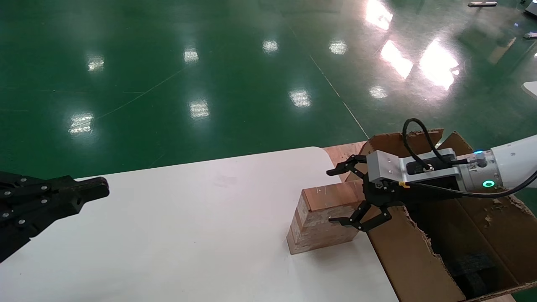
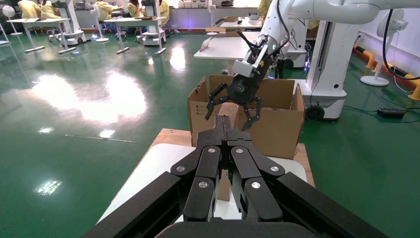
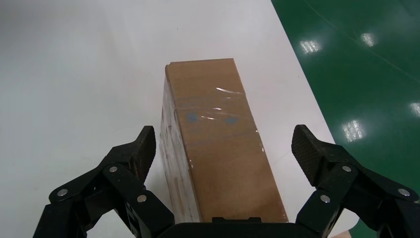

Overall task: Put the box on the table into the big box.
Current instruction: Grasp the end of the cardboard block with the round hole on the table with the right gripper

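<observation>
Head view: right gripper [image 1: 345, 196] hides the box's [image 1: 319, 222] far end.

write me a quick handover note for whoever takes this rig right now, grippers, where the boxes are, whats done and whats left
Right gripper: open, at the near end of the box, fingers either side of it, not closed on it.
Left gripper: shut, parked over the left side of the table, holding nothing.
The box stands on the table by its right edge, next to the big box.
The big box is off the table's right end, top open, dark foam inside.
Done: right arm lined up on the box.
Left: close on it, lift, carry it right, put it into the big box.
</observation>
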